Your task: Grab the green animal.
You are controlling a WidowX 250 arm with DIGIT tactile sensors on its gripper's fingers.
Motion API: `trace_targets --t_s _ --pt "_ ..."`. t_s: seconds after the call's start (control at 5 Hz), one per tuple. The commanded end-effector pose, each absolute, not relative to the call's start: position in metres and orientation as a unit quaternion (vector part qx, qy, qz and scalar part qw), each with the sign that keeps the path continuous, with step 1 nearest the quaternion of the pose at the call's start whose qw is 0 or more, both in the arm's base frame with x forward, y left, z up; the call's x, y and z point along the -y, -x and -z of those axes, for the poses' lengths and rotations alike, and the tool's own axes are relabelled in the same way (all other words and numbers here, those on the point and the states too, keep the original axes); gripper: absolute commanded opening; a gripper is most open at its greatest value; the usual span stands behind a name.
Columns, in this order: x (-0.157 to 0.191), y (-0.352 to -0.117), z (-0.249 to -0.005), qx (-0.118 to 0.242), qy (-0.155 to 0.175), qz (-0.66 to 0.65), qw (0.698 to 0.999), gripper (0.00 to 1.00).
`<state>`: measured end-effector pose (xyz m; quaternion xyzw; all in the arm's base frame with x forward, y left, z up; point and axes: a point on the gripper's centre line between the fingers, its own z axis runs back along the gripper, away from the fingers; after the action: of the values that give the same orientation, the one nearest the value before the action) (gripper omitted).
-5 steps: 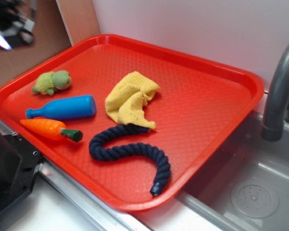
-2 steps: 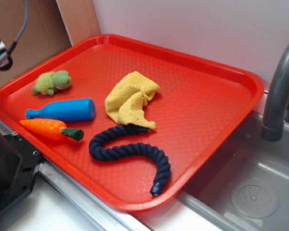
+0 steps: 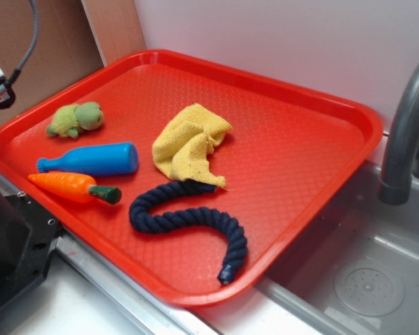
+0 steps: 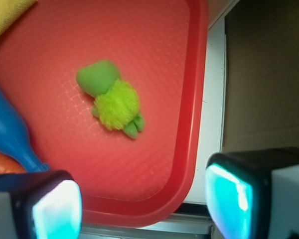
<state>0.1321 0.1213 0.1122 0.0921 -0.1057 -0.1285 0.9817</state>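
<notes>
At the far left corner of the red tray (image 3: pixel 314 150) lies the green animal (image 3: pixel 75 119), a small plush with a smooth rounded head and a fuzzy lime body, resting on the tray floor close to the left rim. In the wrist view the green animal (image 4: pixel 111 98) sits on the textured red surface just inside the tray's (image 4: pixel 192 99) raised edge, with nothing touching it. The gripper (image 4: pixel 142 204) hangs above it, its two fingers (image 4: pixel 229 199) spread wide apart and empty, one over the tray's corner and the other out past the rim. In the exterior view only a small dark piece of the arm and a cable show at the upper left edge.

Just near of the plush lies a blue bottle (image 3: pixel 91 158) on its side, and nearer still an orange carrot (image 3: pixel 73 187) with a green top, almost alongside the bottle. To the right of these, toward the tray's middle, a crumpled yellow cloth (image 3: pixel 188 143) rests, and a dark blue rope (image 3: pixel 192 220) curves below it. Right of the tray, a grey faucet (image 3: pixel 405 132) rises over a sink (image 3: pixel 363 279).
</notes>
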Motion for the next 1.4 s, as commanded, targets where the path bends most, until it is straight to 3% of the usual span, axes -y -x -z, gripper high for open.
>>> trace_targets --t_s 0.0,0.2,0.6,1.2 --pt "-0.115 -0.130 -0.114 0.105 -0.108 0.177 0.973 1.00" --pt "-0.106 -0.118 -0.117 0.113 -0.091 0.213 0.966 1.00" --pt "-0.101 -0.134 -0.104 0.070 -0.111 0.199 0.971 1.00" --pt "-0.101 -0.134 -0.104 0.070 -0.111 0.199 0.971 1.00"
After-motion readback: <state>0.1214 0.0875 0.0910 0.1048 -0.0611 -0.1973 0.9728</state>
